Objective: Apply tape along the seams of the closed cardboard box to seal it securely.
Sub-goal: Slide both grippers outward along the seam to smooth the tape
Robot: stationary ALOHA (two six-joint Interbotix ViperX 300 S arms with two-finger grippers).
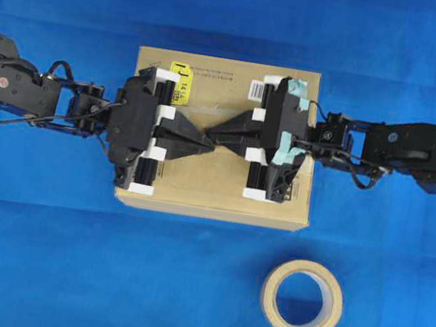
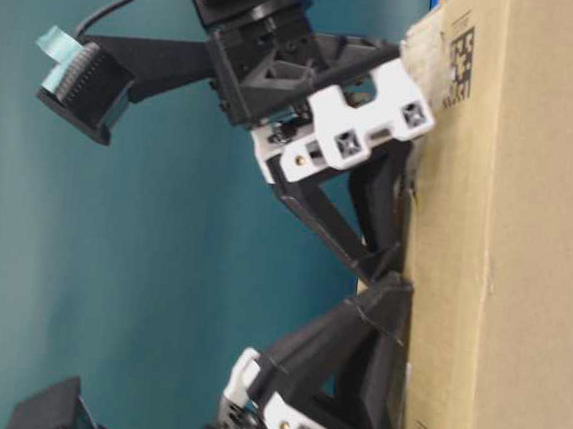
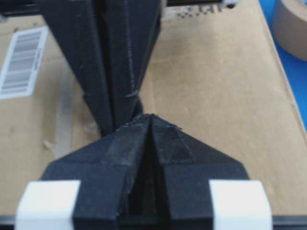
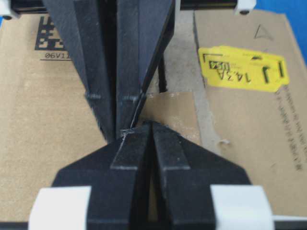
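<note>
The cardboard box (image 1: 215, 184) lies in the middle of the blue table. Its yellow sticker (image 4: 242, 69) and barcode label (image 3: 21, 62) face up. My left gripper (image 1: 205, 141) and right gripper (image 1: 211, 133) are both shut, tips meeting point to point on the box top at its middle. In the right wrist view a tan piece of tape (image 4: 170, 112) lies flat on the box just beside both tips, over the seam (image 4: 162, 79) with its old greyish tape. From table level, both tips (image 2: 390, 272) touch the box top. Nothing shows between either pair of jaws.
The beige tape roll (image 1: 302, 300) lies flat on the blue table in front of the box, toward the right; its edge shows in the left wrist view (image 3: 291, 24). Both arms reach in over the box's left and right ends.
</note>
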